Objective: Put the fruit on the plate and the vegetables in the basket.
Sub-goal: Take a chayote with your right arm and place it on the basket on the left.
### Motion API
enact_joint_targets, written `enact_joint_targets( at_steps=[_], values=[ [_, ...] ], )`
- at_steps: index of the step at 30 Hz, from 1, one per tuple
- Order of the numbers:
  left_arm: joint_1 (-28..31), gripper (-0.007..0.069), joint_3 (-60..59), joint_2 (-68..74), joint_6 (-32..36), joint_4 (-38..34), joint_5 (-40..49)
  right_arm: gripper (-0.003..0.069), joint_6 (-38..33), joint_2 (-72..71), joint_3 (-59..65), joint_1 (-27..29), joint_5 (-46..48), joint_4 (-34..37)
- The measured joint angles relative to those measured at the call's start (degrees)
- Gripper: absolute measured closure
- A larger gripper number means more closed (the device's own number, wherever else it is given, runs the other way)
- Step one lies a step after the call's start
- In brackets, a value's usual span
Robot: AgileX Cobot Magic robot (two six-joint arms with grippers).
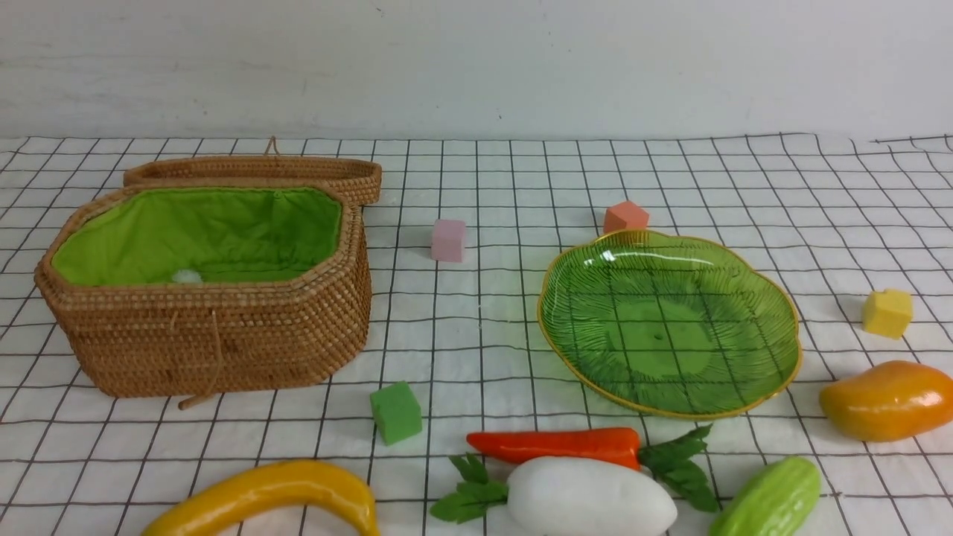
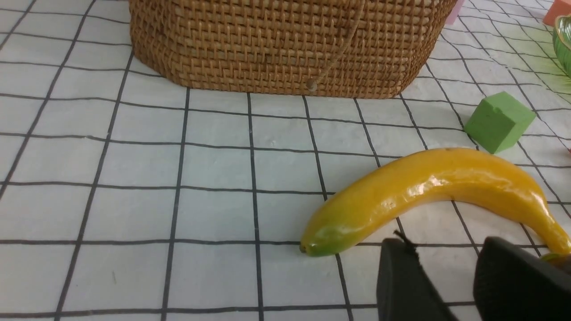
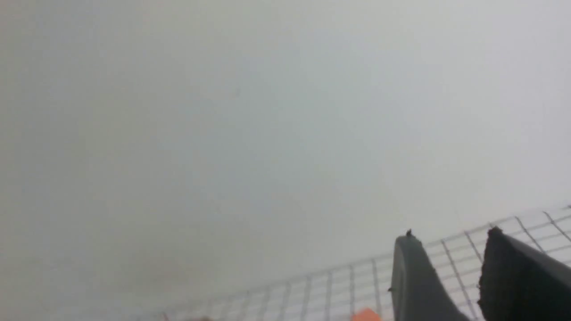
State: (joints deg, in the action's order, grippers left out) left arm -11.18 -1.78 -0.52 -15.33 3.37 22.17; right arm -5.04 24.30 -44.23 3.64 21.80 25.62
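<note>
The yellow banana (image 1: 268,491) lies at the front left of the checked cloth. In the left wrist view my left gripper (image 2: 444,243) hovers just short of the banana (image 2: 437,187), open with only cloth between its fingers. The orange mango (image 1: 890,400) rests at the right. Carrot (image 1: 555,444), white radish (image 1: 588,497) and green gourd (image 1: 767,500) lie along the front. The green glass plate (image 1: 774,298) is bare. The wicker basket (image 1: 216,342) stands open at left. My right gripper (image 3: 451,234) is open, raised toward the wall, holding nothing. Neither gripper shows in the front view.
Foam cubes are scattered about: green (image 1: 395,412) near the basket's front corner, pink (image 1: 448,240), orange (image 1: 625,217) behind the plate, yellow (image 1: 887,313) at right. The basket's lid (image 1: 253,170) lies behind it. A small white thing (image 1: 186,276) sits inside the basket.
</note>
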Motion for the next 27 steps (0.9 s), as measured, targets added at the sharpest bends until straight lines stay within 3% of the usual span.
enact_joint_targets(
  at_steps=[4, 14, 19, 25, 27],
  values=[
    [0.0, 0.0386, 0.0, 0.0, 0.0, 0.0, 0.0, 0.0417, -3.3, 8.9, -3.2, 0.0, 7.2, -3.5],
    [0.0, 0.0386, 0.0, 0.0, 0.0, 0.0, 0.0, 0.0415, -1.6, 24.1, -2.1, -0.7, 29.3, 2.6],
    [0.0, 0.0386, 0.0, 0.0, 0.0, 0.0, 0.0, 0.0383, -0.3, 34.2, -1.8, -7.1, 32.2, 2.3],
    [0.0, 0.0386, 0.0, 0.0, 0.0, 0.0, 0.0, 0.0256, 11.9, 43.2, -1.8, -10.5, 28.3, -2.1],
    [0.0, 0.0386, 0.0, 0.0, 0.0, 0.0, 0.0, 0.0176, 21.1, 47.5, -1.8, -10.7, 24.1, -3.8]
  ],
)
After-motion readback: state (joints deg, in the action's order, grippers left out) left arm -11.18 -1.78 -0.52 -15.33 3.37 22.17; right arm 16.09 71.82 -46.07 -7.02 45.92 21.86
